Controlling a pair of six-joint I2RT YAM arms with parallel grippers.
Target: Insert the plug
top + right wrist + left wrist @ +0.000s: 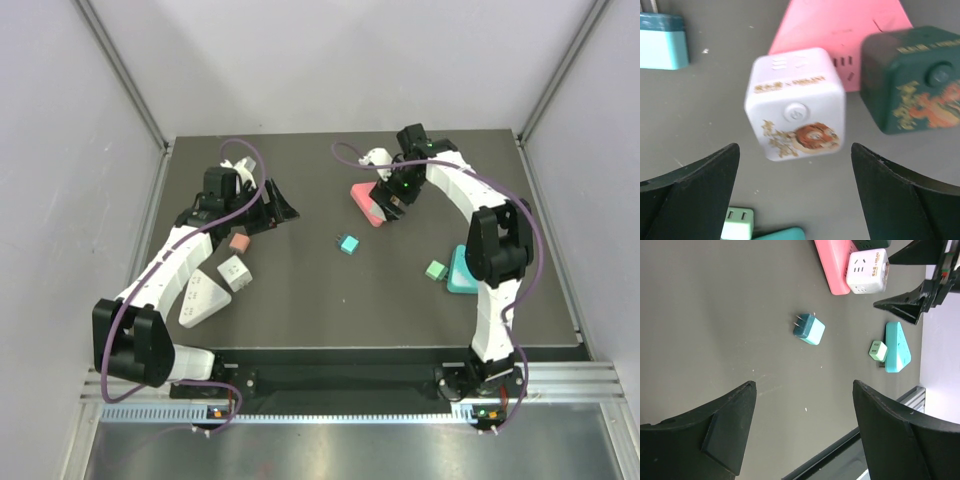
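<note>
Plug (809,329) ahead of gaping left tool (804,384), right tool (794,146) parted around white cube (795,102), apparently unheld

Top external: high, near side, facing down on whole worktop (300,300).
Left wrist: raised, facing right.
Right wrist: close, facing down.
Shared: pink power strip (831,267).

No wording can be read for certain. The white cube (795,102) has a short line of gold lettering on its top face, two words joined by a small cross, too blurred to spell out. Below that sits a round button (794,112) marked with a power symbol, and under it an orange and gold emblem. The green cube (912,80) carries the same kind of gold line and orange emblem, equally blurred.
</note>
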